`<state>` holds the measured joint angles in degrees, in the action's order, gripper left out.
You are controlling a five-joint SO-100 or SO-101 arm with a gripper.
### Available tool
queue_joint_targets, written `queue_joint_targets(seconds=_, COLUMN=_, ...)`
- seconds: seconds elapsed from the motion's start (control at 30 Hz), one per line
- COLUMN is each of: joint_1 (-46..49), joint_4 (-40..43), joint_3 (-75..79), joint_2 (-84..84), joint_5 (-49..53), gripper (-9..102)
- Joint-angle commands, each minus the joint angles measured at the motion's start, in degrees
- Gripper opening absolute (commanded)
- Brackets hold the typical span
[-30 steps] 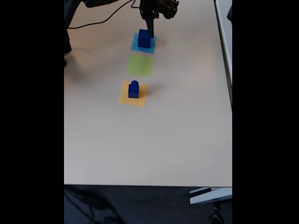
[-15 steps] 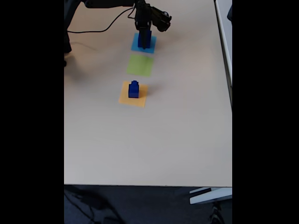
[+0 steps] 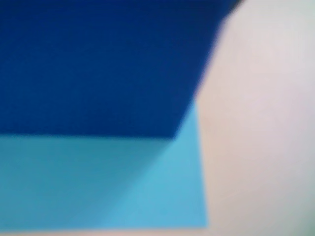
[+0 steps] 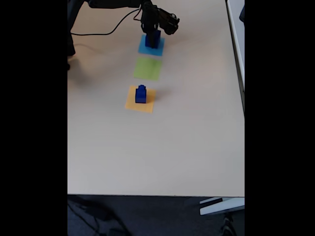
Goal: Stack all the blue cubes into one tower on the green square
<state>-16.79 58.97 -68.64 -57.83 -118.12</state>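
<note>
Reading the fixed view from near to far, your targets line up in one column near the table's (image 4: 197,147) middle: an orange patch (image 4: 132,104) nearest the camera carrying a small stack of blue cubes (image 4: 141,94), a smaller one on a larger; then the bare green square (image 4: 147,68); then the light-blue patch (image 4: 142,48) with the large blue cube (image 4: 153,39) on it. Your gripper (image 4: 153,30) sits right over that large cube, low enough that cube and fingers merge; you cannot tell from here how wide the jaws stand or whether they have closed on it.

In the wrist view the large cube's matte, flat dark face fills the upper left, sharp-edged, with the thin light-blue patch (image 3: 162,191) showing beneath and the pale table to the right. So the cube is directly at the jaws, and the green square lies just toward the camera from it, one patch over. The cube has no long axis to favour.
</note>
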Motion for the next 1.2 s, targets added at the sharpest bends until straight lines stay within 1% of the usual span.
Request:
queue_joint_targets(seconds=0.0, joint_1=0.79, joint_4=-0.7, joint_3=-0.09, joint_2=-5.98, joint_5=0.7, gripper=16)
queue_joint_targets(seconds=0.07, joint_1=0.88, joint_4=-0.7, joint_3=-0.26, joint_2=-6.15, joint_5=0.88, gripper=11)
queue_joint_targets(seconds=0.1, joint_1=0.88, joint_4=-0.7, joint_3=-0.26, joint_2=-6.15, joint_5=0.97, gripper=10)
queue_joint_targets(seconds=0.27, joint_1=1.93, joint_4=0.0, joint_3=-0.26, joint_2=-7.38, joint_5=2.29, gripper=10)
queue_joint_targets(seconds=0.47, joint_1=7.21, joint_4=6.59, joint_3=2.55, joint_2=-12.3, joint_5=10.11, gripper=12)
queue_joint_targets(seconds=0.63, joint_1=11.87, joint_4=8.79, joint_3=2.02, joint_2=-15.56, joint_5=16.61, gripper=12)
queue_joint_targets(seconds=0.83, joint_1=16.44, joint_4=5.62, joint_3=-3.43, joint_2=-17.4, joint_5=21.36, gripper=12)
queue_joint_targets(seconds=1.1, joint_1=17.93, joint_4=-2.9, joint_3=-14.85, joint_2=-18.72, joint_5=20.57, gripper=12)
queue_joint_targets(seconds=1.17, joint_1=18.19, joint_4=-3.96, joint_3=-16.52, joint_2=-18.9, joint_5=20.3, gripper=12)
